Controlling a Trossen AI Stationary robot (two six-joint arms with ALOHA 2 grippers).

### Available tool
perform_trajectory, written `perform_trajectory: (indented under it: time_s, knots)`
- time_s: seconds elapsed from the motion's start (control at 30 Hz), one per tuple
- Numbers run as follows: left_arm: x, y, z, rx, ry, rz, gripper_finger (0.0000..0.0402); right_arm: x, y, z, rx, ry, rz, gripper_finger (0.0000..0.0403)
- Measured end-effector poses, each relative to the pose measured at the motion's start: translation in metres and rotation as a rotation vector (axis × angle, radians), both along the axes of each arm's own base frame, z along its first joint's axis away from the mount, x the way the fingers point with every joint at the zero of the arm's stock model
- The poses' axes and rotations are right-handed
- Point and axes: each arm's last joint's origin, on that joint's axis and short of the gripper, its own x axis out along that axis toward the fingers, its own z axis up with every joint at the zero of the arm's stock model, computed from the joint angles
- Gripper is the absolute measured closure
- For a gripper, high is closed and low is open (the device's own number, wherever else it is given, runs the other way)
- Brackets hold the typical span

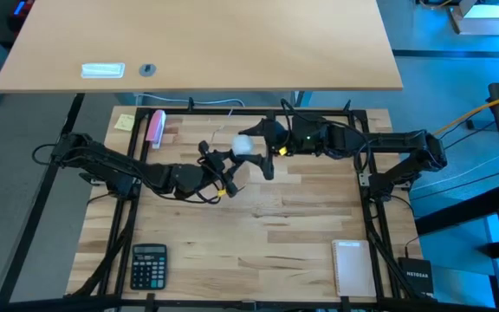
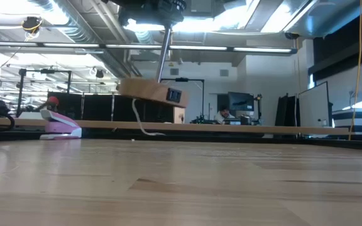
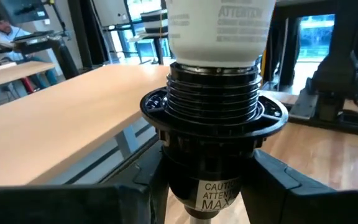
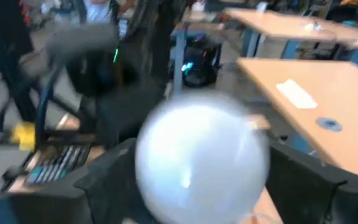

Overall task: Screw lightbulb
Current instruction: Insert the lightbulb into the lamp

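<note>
Two pincers mid-worktop | left pincer (image 1: 217,163) gripping socket (image 3: 213,155) | right pincer (image 1: 251,144) fingers apart around lightbulb (image 1: 244,144) | worktop (image 1: 267,225) near half bare, calculator (image 1: 148,265) at corner

The lightbulb (image 3: 219,28) is cut off above; the right wrist view is blurred.

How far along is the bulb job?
Done: lightbulb base is entered in the black socket, only a thin metal rim still exposed.
In hand: left gripper holds the socket; right gripper sits around the bulb's globe.
Left: more turns to seat it.
</note>
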Motion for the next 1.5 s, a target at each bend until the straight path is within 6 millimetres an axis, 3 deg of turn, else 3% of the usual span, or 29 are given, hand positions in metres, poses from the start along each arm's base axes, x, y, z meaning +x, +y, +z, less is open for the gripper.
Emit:
perform_trajectory:
  time_s: [0.17, 0.33, 0.6, 0.7, 0.9, 1.13, 1.5]
  knots:
    - [-0.001, 0.000, 0.007, -0.005, -0.033, -0.003, 0.0264, -0.004, 0.002, 0.001, 0.000, 0.007, 0.031, 0.0058]
    - [-0.001, 0.000, 0.005, 0.000, -0.008, -0.017, 0.0264, -0.018, 0.002, 0.011, -0.005, 0.016, 0.041, 0.0057]
    - [0.004, -0.005, 0.004, -0.057, 0.001, -0.415, 0.0264, -0.047, 0.005, 0.015, -0.085, 0.122, 0.254, 0.0059]
    - [0.005, -0.005, 0.003, -0.104, 0.000, -0.576, 0.0264, -0.046, 0.005, 0.014, -0.085, 0.119, 0.294, 0.0059]
    - [0.005, -0.007, 0.003, -0.141, -0.002, -0.709, 0.0264, -0.038, 0.010, 0.018, -0.091, 0.020, 0.450, 0.0059]
    - [0.006, -0.006, 0.002, -0.154, 0.004, -0.753, 0.0264, -0.020, 0.012, 0.006, -0.056, 0.014, 0.556, 0.0059]
    - [0.006, -0.006, 0.000, -0.168, 0.024, -0.758, 0.0264, -0.014, 0.013, 0.008, -0.071, -0.053, 0.605, 0.0059]
